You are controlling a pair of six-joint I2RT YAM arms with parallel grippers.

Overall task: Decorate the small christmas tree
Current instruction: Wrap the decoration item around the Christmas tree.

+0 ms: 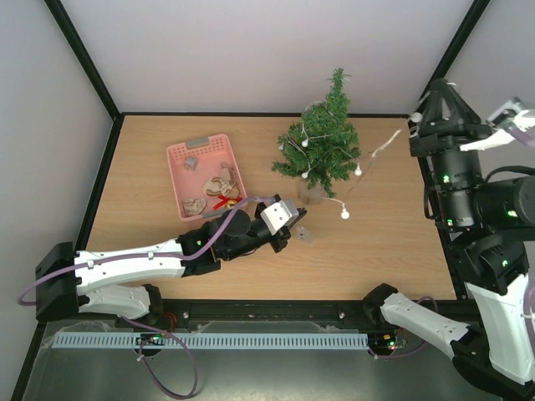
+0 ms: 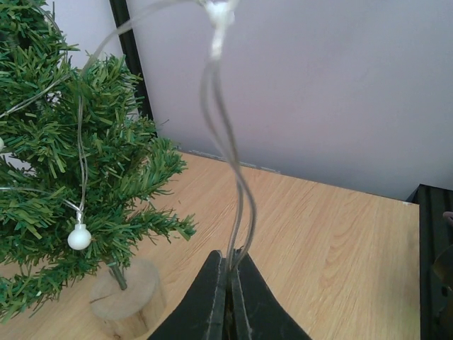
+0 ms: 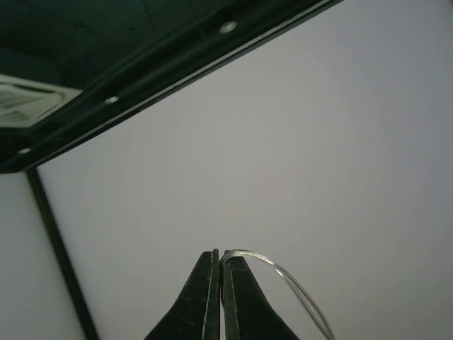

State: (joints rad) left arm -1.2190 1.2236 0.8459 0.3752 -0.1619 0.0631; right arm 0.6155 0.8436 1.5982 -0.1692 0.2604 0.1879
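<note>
You are draping the light string [image 2: 226, 142] on the small christmas tree [image 1: 322, 142] by the table's [image 1: 393, 251] far edge, with the left claw [image 2: 228, 258] and the right claw [image 3: 220, 256] both pinching shut on it; the next move is likely needing the slack wound round the tree.

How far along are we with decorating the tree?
Done: part of the light string already hangs through the branches of the small christmas tree. In hand: the left end effector and the right end effector are each shut on its loose wire, with the right one raised high. Left: drape that free length, then probably hang the ornaments lying in the pink basket.
</note>
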